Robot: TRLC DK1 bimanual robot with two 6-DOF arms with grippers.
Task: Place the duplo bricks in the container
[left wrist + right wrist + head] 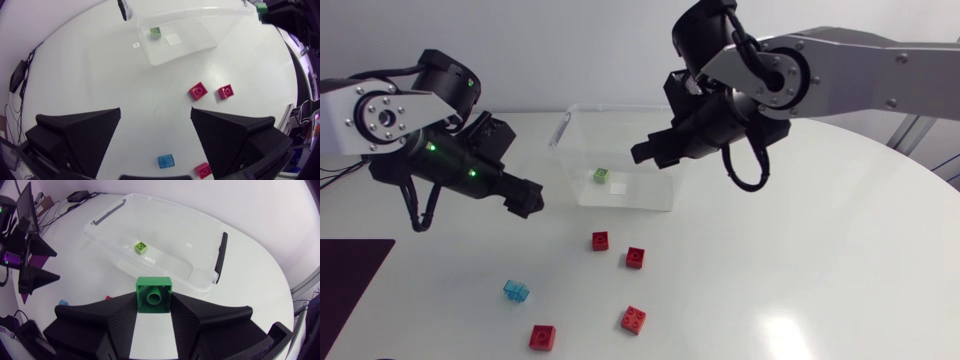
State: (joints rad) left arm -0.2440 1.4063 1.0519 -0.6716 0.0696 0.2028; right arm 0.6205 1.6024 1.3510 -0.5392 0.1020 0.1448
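Obs: right jaws are clamping a green brick [154, 296]. The container [200, 280] is sitting just ahead, holding a lime brick [140, 247]. Suggest carrying past its near wall, then releasing low. Left jaws are standing apart, empty, above the tabletop [90, 75].
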